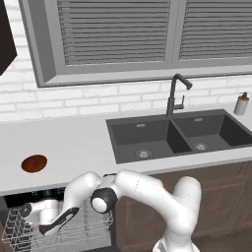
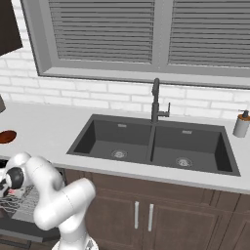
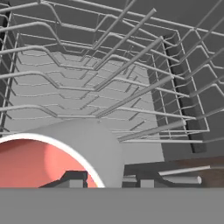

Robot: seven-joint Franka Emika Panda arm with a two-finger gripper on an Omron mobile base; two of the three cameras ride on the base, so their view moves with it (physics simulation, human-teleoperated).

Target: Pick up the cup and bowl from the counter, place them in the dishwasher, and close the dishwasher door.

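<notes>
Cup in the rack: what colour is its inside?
Red inside, with a light grey-white rim and sides; the cup shows best in the hand view.

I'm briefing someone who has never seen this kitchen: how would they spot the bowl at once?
Start at the dark double sink set in the long pale counter. Follow the counter left, past the sink, to its near edge above the open dishwasher. The bowl lies there: a shallow, round, red-brown dish, the one dark spot on that pale stretch.
</notes>
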